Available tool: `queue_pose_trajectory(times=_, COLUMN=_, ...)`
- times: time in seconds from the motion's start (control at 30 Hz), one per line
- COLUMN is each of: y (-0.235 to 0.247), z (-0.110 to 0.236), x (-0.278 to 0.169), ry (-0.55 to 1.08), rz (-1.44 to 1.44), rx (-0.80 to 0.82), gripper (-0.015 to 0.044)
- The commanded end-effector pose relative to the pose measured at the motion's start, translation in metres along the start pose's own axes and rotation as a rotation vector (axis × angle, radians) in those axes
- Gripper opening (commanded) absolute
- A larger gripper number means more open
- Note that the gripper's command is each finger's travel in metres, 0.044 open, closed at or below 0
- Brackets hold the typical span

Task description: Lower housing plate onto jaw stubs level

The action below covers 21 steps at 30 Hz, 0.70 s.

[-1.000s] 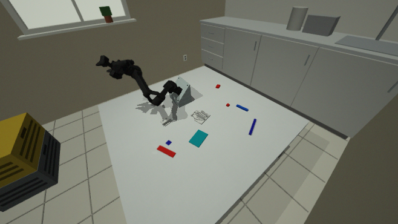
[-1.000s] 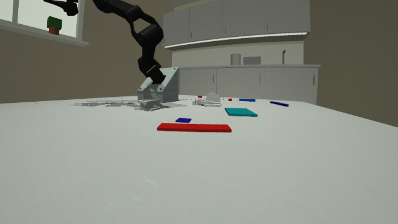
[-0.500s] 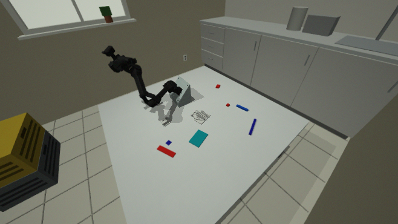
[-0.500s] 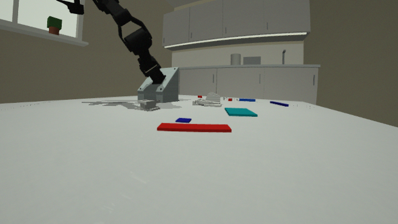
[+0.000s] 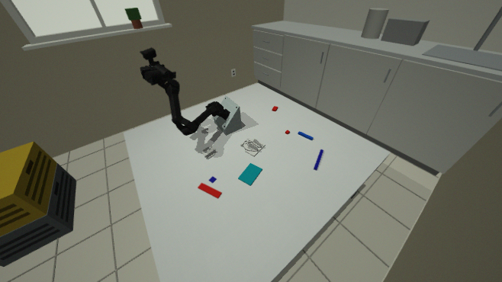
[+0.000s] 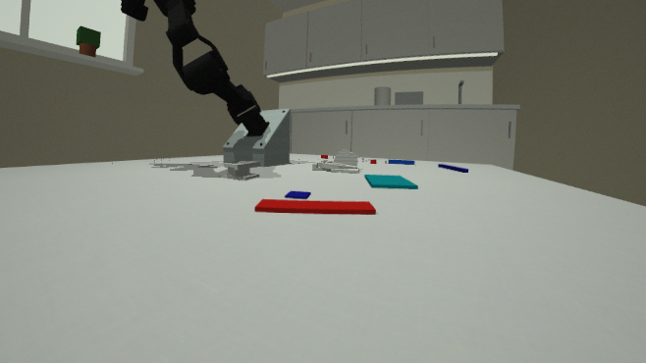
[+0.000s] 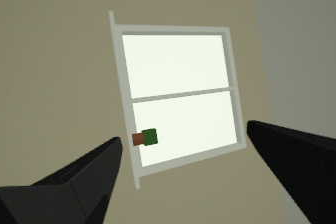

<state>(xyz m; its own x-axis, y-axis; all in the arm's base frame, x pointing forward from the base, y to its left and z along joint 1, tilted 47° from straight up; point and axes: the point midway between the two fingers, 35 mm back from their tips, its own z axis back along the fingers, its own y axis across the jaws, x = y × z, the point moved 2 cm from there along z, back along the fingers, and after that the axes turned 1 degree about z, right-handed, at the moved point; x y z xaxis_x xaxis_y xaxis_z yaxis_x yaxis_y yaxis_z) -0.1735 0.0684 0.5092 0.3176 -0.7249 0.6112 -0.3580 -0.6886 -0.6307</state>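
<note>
No text, label, brand, number or sign is showing legibly on anything in the 3 views (top, exterior and wrist alike).
</note>
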Motion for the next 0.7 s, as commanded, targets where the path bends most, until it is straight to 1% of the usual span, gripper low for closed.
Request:
queue_pose_trajectory(times=0.0, y=-0.009, z=0.002, x=-0.016, ry=0.071, rz=-0.064, rx=-0.051, gripper=0.044)
queue_pose_trajectory(times=0.33, y=-0.036, z=0.015, x=-0.057, ry=0.24, rz=-0.223, rx=-0.217, gripper=0.044)
queue_pose_trajectory(times=0.67, y=-0.063, z=0.04, x=-0.094, ry=0.38, rz=-0.382, rx=-0.424, gripper=0.044)
